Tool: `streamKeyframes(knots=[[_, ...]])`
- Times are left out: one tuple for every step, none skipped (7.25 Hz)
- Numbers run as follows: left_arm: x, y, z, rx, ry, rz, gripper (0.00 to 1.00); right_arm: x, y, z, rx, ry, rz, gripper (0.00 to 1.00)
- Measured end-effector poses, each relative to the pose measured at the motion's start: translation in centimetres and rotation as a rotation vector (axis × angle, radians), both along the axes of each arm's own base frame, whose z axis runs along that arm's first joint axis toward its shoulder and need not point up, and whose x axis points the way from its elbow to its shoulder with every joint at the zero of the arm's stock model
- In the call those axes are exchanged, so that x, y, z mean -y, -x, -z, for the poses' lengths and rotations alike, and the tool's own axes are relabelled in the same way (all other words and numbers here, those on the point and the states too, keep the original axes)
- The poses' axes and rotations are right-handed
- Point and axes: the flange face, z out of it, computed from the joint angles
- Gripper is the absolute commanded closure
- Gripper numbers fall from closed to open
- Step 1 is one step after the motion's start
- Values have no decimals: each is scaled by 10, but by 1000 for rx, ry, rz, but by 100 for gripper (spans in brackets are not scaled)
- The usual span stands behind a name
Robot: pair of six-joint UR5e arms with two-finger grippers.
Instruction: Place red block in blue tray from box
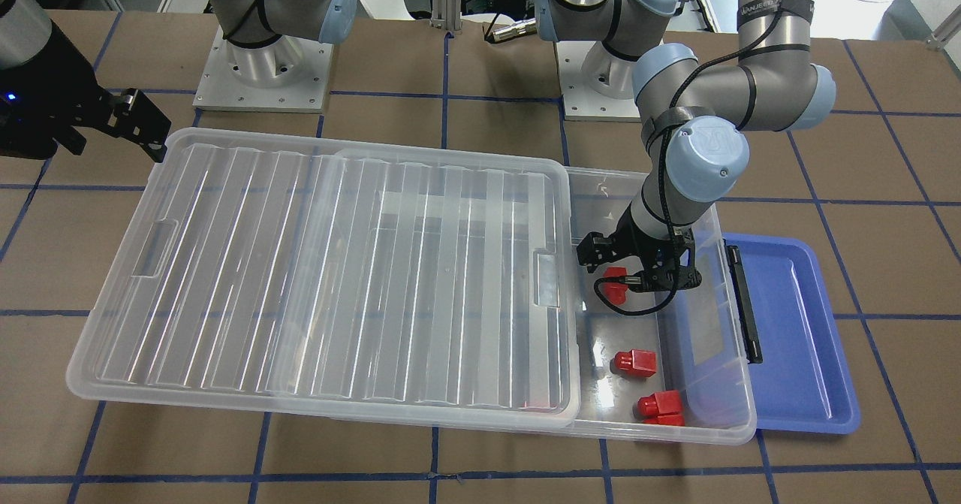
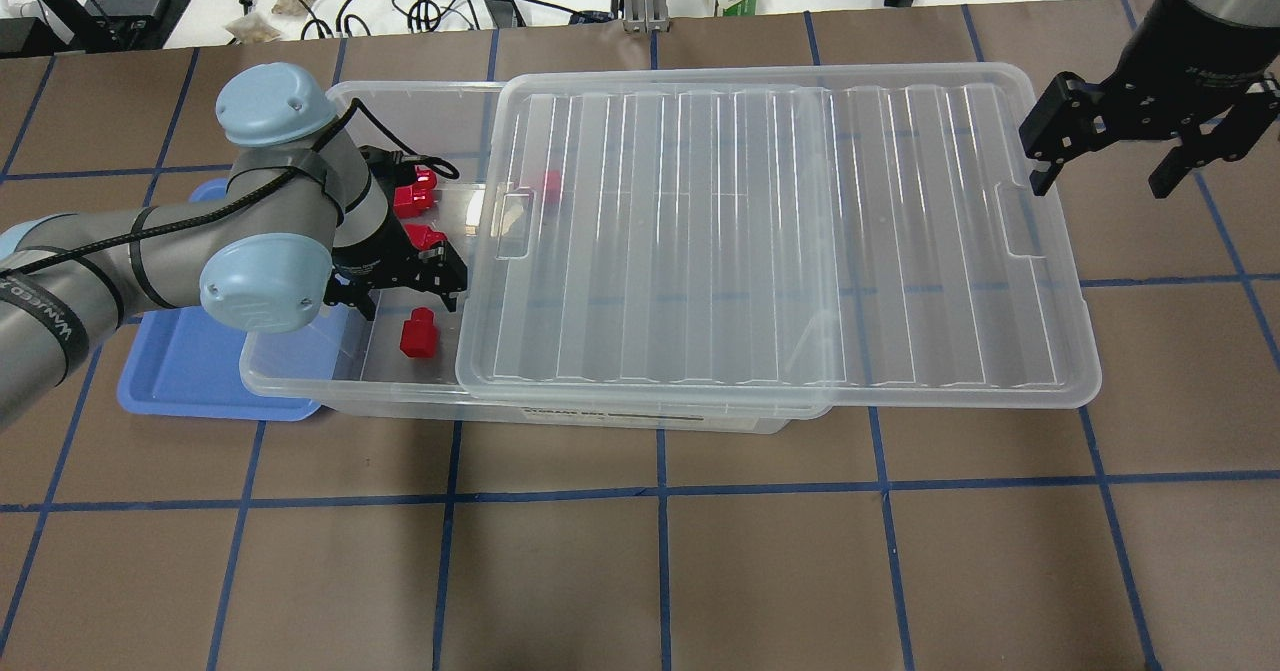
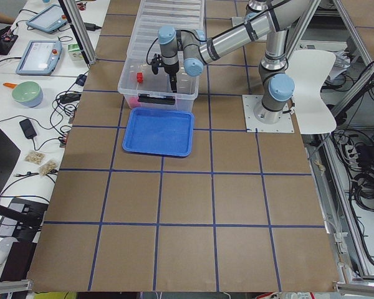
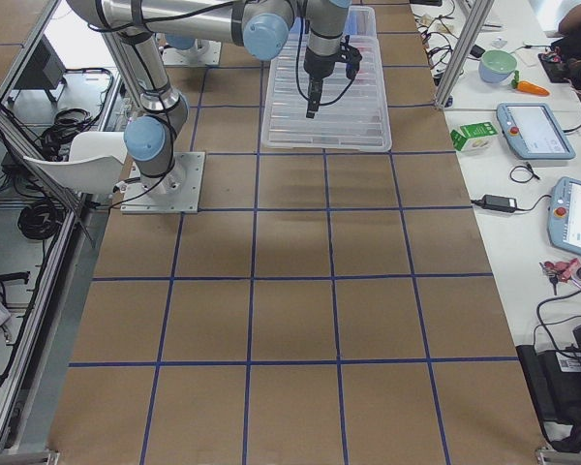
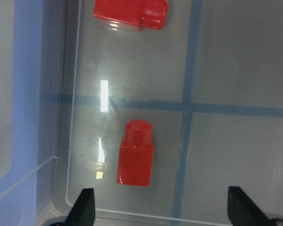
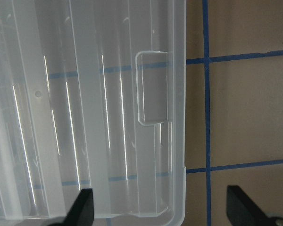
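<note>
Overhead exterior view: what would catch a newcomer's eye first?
The big clear lid lies shifted sideways on the box, baring bright red blocks at the view's left end. There the left arm's open end effector hangs near one, with the blue tray alongside.

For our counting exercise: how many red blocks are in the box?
4: one block below the left fingers, one beyond it, one by the far wall, one under the lid. More may be hidden.
</note>
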Motion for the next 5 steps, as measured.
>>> streamKeyframes(knots=[[1,-1,5,-1,-10,-2,0,0,0,0,0,1,-4,0],[1,-1,10,-1,-19,-3,0,0,0,0,0,1,-10,0],[2,-3,13,-1,-26,-5,0,0,0,-1,1,3,-13,0],[2,-5,16,-2,-32,-9,0,0,0,-2,1,5,-14,0],[2,-7,20,-2,-39,-13,0,0,0,-2,2,6,-14,0]])
